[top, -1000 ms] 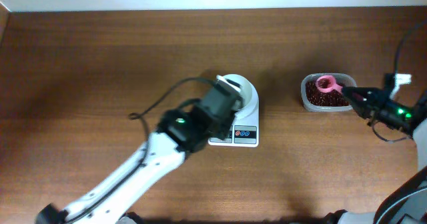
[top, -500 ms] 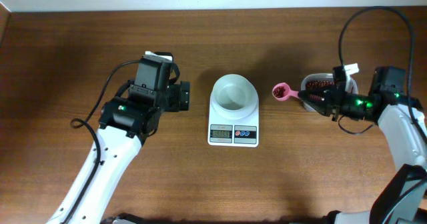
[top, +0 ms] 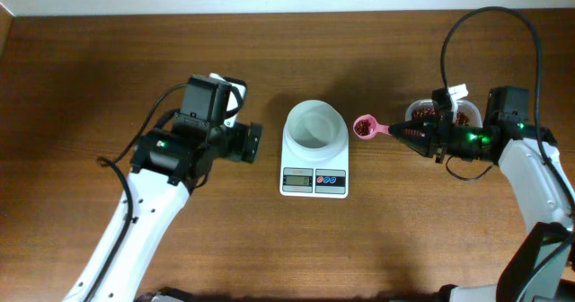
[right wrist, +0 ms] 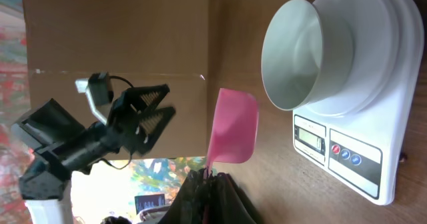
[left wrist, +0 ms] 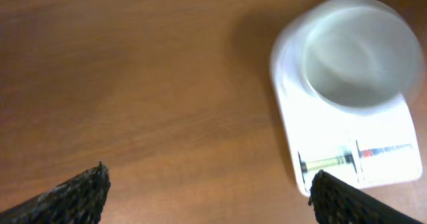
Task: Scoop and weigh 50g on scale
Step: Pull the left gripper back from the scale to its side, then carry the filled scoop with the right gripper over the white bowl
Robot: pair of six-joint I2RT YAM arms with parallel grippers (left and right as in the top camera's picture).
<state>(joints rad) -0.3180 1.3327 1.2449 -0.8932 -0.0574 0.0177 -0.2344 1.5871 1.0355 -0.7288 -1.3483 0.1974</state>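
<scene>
Over the brown wooden table [top: 404, 239], the right gripper [top: 402, 131] is pinching the pink spoon [top: 377, 128] by its handle, holding the loose, light, spill-prone beans [top: 363, 125] level just beside the bowl [top: 314, 125] on the scale [top: 314, 182], while the left gripper [top: 250, 143] is hanging wide open and empty.

Count: scale [top: 314, 182] ×1; white bowl [top: 314, 127] ×1; pink spoon [top: 379, 128] ×1, at 3 o'clock of bowl; clear tub [top: 411, 110] ×1; beans [top: 364, 125] too many to count; left arm [top: 148, 217], right arm [top: 539, 181]: ×2.
</scene>
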